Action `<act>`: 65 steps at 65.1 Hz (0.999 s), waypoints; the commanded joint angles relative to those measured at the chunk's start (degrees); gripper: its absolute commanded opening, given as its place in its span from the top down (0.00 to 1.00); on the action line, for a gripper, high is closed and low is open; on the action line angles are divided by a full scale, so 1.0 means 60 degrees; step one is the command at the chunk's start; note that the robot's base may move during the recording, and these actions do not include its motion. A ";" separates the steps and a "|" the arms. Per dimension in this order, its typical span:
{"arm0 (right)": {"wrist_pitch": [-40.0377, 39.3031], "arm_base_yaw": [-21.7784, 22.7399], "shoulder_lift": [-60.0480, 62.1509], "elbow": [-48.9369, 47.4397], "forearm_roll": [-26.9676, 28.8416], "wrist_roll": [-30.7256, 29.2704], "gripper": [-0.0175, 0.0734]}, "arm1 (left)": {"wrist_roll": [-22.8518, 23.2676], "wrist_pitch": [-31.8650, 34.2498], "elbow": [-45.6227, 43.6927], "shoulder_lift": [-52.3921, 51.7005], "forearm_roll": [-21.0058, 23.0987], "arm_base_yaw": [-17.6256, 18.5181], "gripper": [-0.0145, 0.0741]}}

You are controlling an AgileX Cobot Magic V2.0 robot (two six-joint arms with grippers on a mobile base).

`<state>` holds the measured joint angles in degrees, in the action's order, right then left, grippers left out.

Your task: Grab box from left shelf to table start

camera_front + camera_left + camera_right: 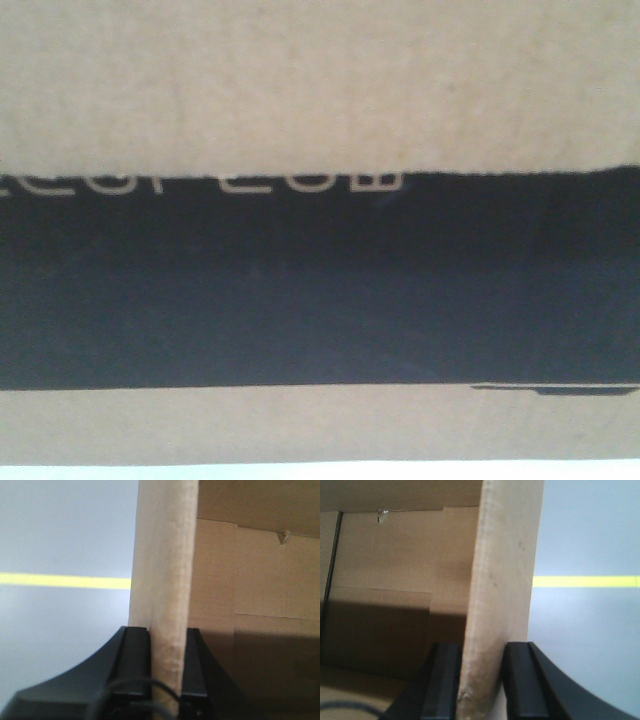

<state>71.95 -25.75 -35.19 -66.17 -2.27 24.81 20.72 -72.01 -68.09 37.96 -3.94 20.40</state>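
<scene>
Mid-carry, by the look of it: box (320, 100) filling the whole front view, brown cardboard above and below a wide black panel (320, 290), pale lettering (240, 186) cut off at the panel's upper edge. Left gripper (165, 635) pinching one upright cardboard wall (162, 555) of the box, a black finger (136, 650) pressed flat on each face. Right gripper (482, 647) pinching a second wall (507, 555) the same way. Inside of the box visible past each wall, and on the outer side grey floor (60, 525) crossed by a yellow line (65, 580). No shelf anywhere in view, so probably lifted clear of it already. Thin white strip (320, 472) along the bottom of the front view, perhaps the table; impossible to say whether touching the box or apart. Next, as a judgement: lower both sides evenly, keep both grips tight until flat on the table, then release. Count: one box, one black panel, two grippers, four fingers showing, one yellow line seen from both wrists.
</scene>
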 commanded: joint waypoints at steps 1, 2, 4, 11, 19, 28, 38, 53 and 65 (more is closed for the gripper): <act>-0.0344 0.0053 0.0025 -0.0264 -0.1105 -0.0078 0.75 | 0.0331 0.1249 -0.0365 -0.0112 -0.0618 0.0023 0.95; -0.0344 0.0053 0.0025 -0.0264 -0.1105 -0.0078 0.75 | 0.0331 0.1249 -0.0365 -0.0112 -0.0618 0.0023 0.95; -0.0344 0.0053 0.0025 -0.0264 -0.1105 -0.0078 0.75 | 0.0331 0.1249 -0.0365 -0.0112 -0.0618 0.0023 0.95; -0.0344 0.0053 0.0025 -0.0264 -0.1105 -0.0078 0.75 | 0.0331 0.1249 -0.0365 -0.0112 -0.0618 0.0023 0.95; -0.0344 0.0053 0.0025 -0.0264 -0.1105 -0.0078 0.75 | 0.0331 0.1249 -0.0365 -0.0112 -0.0618 0.0023 0.95; -0.0344 0.0053 0.0025 -0.0264 -0.1105 -0.0078 0.75 | 0.0331 0.1249 -0.0365 -0.0112 -0.0618 0.0023 0.95; -0.0344 0.0053 0.0025 -0.0264 -0.1105 -0.0078 0.75 | 0.0331 0.1249 -0.0365 -0.0112 -0.0618 0.0023 0.95; -0.0344 0.0053 0.0025 -0.0264 -0.1105 -0.0078 0.75 | 0.0331 0.1249 -0.0365 -0.0112 -0.0618 0.0023 0.95; -0.0344 0.0053 0.0025 -0.0264 -0.1105 -0.0078 0.75 | 0.0331 0.1249 -0.0365 -0.0112 -0.0618 0.0023 0.95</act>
<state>71.95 -25.75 -35.19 -66.17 -2.24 24.81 20.72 -72.01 -68.09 37.96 -3.92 20.40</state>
